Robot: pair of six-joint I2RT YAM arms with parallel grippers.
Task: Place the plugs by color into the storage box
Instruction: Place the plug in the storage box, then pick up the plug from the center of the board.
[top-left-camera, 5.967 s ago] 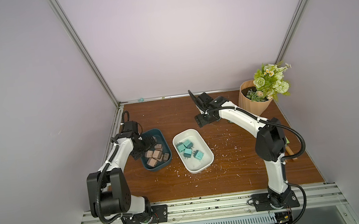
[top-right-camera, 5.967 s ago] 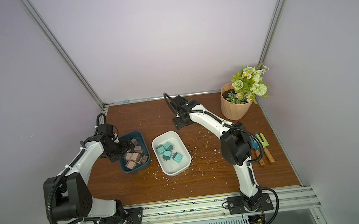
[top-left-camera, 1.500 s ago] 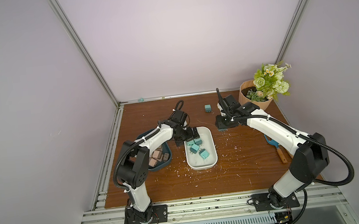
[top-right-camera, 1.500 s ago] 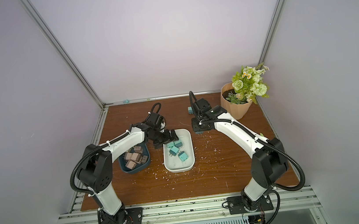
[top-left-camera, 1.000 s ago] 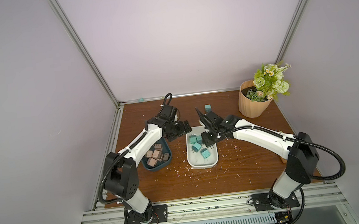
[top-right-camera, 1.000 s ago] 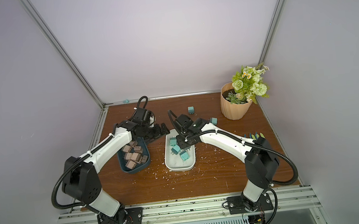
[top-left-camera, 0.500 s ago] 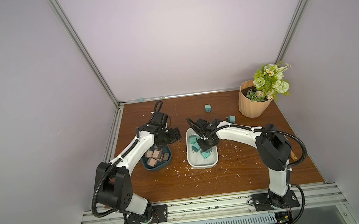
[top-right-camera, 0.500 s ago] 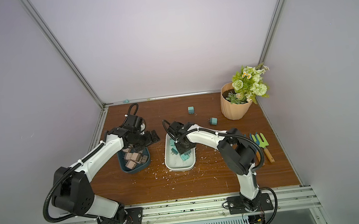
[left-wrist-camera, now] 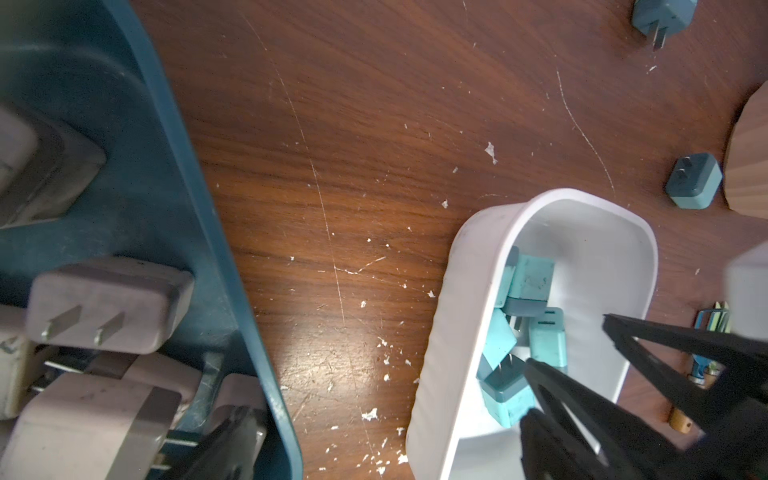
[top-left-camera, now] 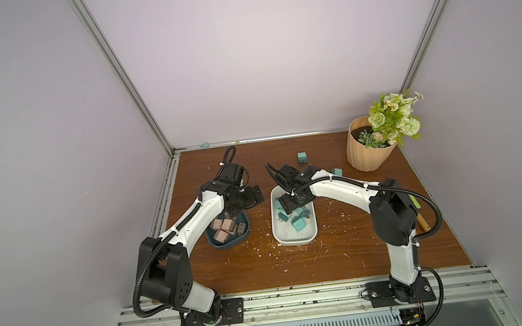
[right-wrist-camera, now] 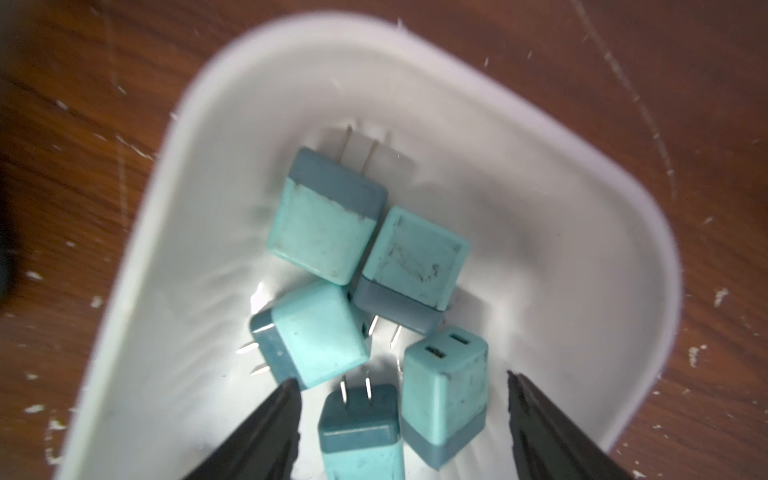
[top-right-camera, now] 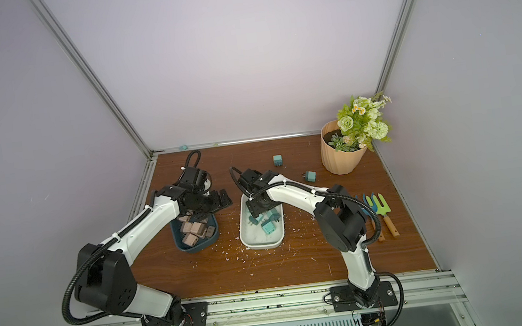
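Five teal plugs (right-wrist-camera: 316, 336) lie jumbled in the white tray (right-wrist-camera: 415, 54), prongs pointing every way, several touching each other. The right gripper (right-wrist-camera: 402, 378) is over the far half of that tray, tips down inside it. Its jaws are spread apart with nothing clamped. Two of the plugs sit loose between the fingers (right-wrist-camera: 270, 428); can't tell if a tip brushes one. A stray plug (top-left-camera: 302, 157) of the same teal lies out on the table (top-left-camera: 331, 263) toward the back wall, well apart from the tray. A second stray plug (top-left-camera: 337, 172) lies between the right arm and the flower pot (top-left-camera: 367, 155), near the pot but not touching. The pink plugs (top-right-camera: 194, 231) are piled in the blue tray (top-right-camera: 195, 247), some on their sides with prongs showing, and the far ones are hidden under the left arm. The two trays sit side by side with bare wood between them, the blue one on the robot's left. The left gripper (top-left-camera: 254, 194) hangs above the far end of the blue tray, leaning toward the gap between the trays, jaws wide apart and empty. White scraps (left-wrist-camera: 491, 150) are scattered on the wood around both trays. Garden tools (top-right-camera: 380, 210) lie by the right arm at the table's right side.
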